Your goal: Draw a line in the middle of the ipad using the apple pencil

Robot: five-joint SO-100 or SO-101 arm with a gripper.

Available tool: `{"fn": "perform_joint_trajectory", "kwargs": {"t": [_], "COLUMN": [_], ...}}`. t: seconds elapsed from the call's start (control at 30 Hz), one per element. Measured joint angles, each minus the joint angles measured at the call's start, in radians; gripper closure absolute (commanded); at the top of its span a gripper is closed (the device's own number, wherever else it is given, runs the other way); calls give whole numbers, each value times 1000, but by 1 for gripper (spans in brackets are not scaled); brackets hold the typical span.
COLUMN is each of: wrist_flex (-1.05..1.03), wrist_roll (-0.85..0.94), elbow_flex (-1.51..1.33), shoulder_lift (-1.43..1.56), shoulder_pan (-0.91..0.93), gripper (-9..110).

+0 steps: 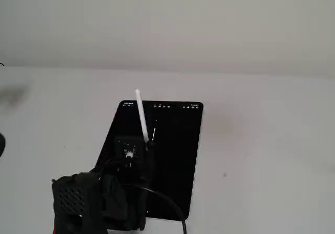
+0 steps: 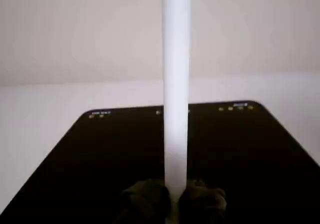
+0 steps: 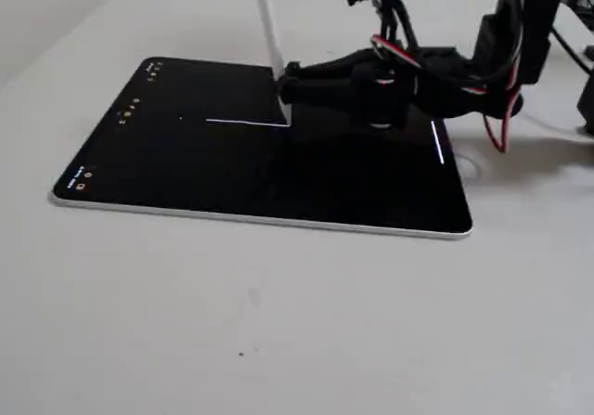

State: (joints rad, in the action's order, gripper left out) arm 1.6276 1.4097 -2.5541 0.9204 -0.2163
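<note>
My jaws are clenched on the apple pencil (image 2: 176,83), which rises nearly upright between my two dark fingertips (image 2: 145,200) at the bottom of the wrist view. In a fixed view the pencil (image 3: 271,34) leans slightly, its tip resting on the black screen of the ipad (image 3: 213,169) at the end of a thin white line (image 3: 243,123) drawn across the glass. The ipad (image 1: 172,160) lies flat on the pale table (image 1: 261,140), my arm (image 1: 99,197) reaching over its near edge. Beyond the pencil, small toolbar icons (image 2: 235,106) glow along the tablet's far edge.
</note>
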Motion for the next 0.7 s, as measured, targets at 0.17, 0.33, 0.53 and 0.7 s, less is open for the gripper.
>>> {"fn": "perform_joint_trajectory", "kwargs": {"t": [0.17, 0.33, 0.53, 0.7], "wrist_flex": [48, 98, 170, 198], "wrist_roll": [0, 0, 8, 8], "elbow_flex": [-51, -89, -121, -137], "shoulder_lift": [0, -8, -44, -57], "shoulder_pan": [0, 0, 0, -5], "gripper": [102, 102, 102, 102]}}
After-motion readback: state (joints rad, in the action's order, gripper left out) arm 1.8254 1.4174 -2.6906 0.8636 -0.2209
